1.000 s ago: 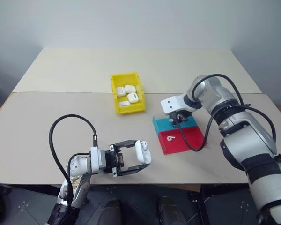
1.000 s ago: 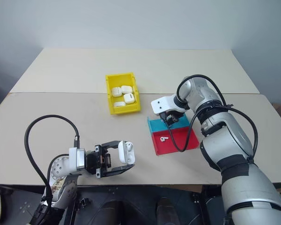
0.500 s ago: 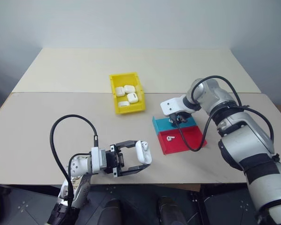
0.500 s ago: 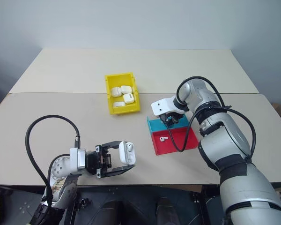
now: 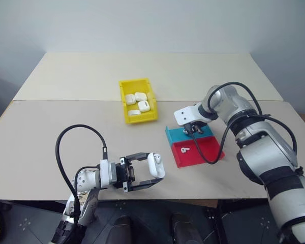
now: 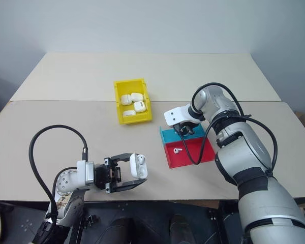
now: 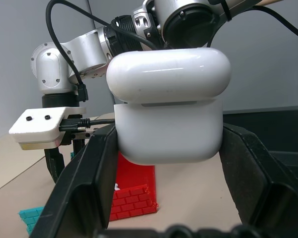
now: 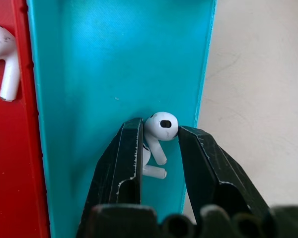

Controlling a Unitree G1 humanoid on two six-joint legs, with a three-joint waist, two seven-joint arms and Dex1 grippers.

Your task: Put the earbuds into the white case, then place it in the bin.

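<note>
Beige table [image 5: 66, 122] by grey wall, left gripper [image 5: 151, 174] clamping white case [image 5: 154, 163], right gripper [image 8: 159, 144] seemingly pinching earbud [image 8: 158, 133]

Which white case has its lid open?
The white case shut in the left claw near the table's front edge; the cases lying in the yellow bin look closed.

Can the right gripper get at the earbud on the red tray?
Probably yes. The right gripper is closing on an earbud in the blue tray; the other earbud lies uncovered on the adjoining red tray.
</note>
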